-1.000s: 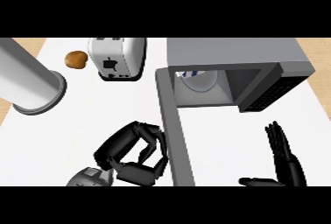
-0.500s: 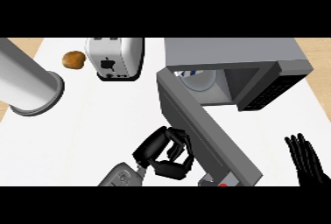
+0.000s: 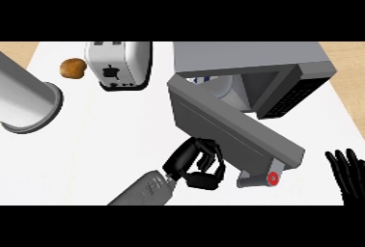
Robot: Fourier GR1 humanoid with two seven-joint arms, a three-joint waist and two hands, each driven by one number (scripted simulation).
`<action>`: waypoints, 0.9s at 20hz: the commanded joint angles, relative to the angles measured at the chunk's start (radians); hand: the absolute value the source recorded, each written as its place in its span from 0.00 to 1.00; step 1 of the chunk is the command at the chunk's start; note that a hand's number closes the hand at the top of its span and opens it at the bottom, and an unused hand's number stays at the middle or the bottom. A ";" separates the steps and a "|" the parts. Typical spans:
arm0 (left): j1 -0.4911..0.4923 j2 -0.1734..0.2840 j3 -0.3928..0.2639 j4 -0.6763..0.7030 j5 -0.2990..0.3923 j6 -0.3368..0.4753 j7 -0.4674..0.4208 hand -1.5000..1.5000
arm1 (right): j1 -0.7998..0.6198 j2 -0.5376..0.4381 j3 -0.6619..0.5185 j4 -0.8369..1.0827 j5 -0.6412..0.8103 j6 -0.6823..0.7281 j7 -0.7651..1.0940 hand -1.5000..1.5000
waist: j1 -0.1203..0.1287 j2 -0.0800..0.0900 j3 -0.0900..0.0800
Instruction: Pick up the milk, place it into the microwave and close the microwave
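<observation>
Head view looks steeply down on a white counter (image 3: 107, 140) with a grey microwave (image 3: 249, 60) at the upper right of the frame. Its door (image 3: 228, 128) stands partly swung, running as a grey slab from the microwave's left front corner down toward the lower right, ending in a handle fitting with a red disc (image 3: 273, 178). Inside the open cavity, just behind the top of the door, a white carton with a little blue print shows, which appears to be the milk (image 3: 217, 87). The left hand (image 3: 194, 165) sits at lower centre on its grey forearm, its fingers (image 3: 208, 147) curled and resting against the outer face of the door, closing round nothing that can be seen. The right hand (image 3: 347, 174) shows at the lower right edge, fingers straight and slightly spread, pointing up, apart from the door. A white toaster (image 3: 118, 65) stands at upper centre-left with a brown roundish item (image 3: 73, 67) just beside it. A large grey cylinder (image 3: 25, 103) lies at the left edge.
</observation>
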 commanded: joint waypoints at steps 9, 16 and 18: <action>-0.105 -0.006 -0.159 -0.009 0.310 0.197 -0.090 1.00 | -0.023 -0.061 0.028 -0.170 -0.102 0.061 0.168 0.00 | -0.070 0.018 -0.003; -0.191 -0.006 -0.096 -0.007 0.441 0.386 -0.084 1.00 | -0.049 -0.136 -0.024 -0.209 -0.126 0.090 0.193 0.00 | -0.107 0.022 -0.002; -0.241 -0.006 -0.091 0.001 0.468 0.415 -0.069 1.00 | -0.050 -0.132 -0.015 -0.227 -0.138 0.087 0.209 0.00 | -0.130 0.025 -0.002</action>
